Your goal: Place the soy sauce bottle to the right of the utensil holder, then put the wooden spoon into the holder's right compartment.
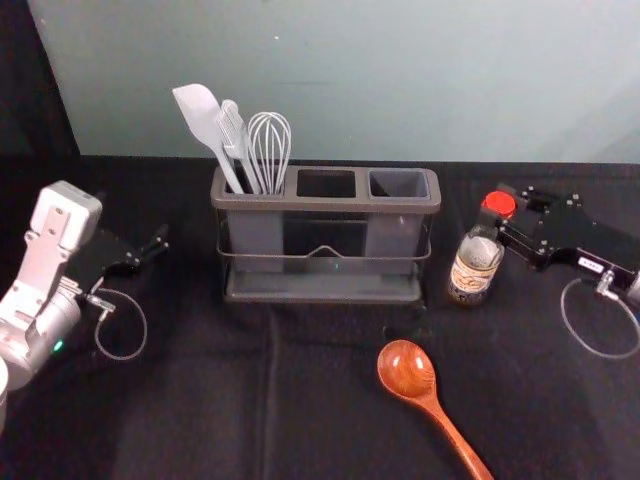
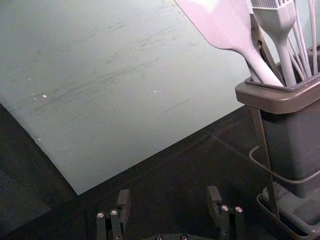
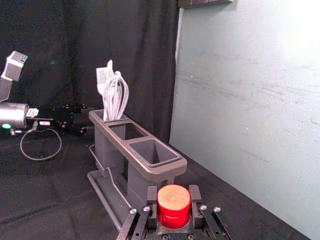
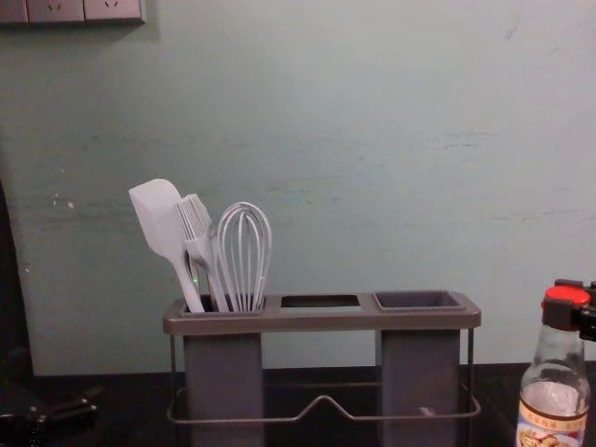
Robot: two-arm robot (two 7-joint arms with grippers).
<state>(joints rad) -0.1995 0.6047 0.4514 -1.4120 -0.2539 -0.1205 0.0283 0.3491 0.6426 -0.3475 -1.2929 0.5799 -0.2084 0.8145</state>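
Wooden spoon (image 1: 406,368) lies before the right half of the utensil holder (image 1: 325,203), bowl toward it, handle slanting away and outward to the right. Soy sauce bottle (image 1: 475,265) is just beside the holder's right end, roughly upright; base contact cannot be confirmed. Right gripper (image 1: 502,212), right of the holder, is closed about the bottle's red cap (image 3: 174,206). Left gripper (image 2: 169,195) is idle left of the holder, fingers wide apart. Placement appears nearly complete; steady release is required, as a sideways pull could tip the bottle. Right arm is nearer the spoon, which lies nearward and leftward of its grip; fingers should straddle the handle's slanted axis. Right compartment (image 1: 400,183) contains no utensil.
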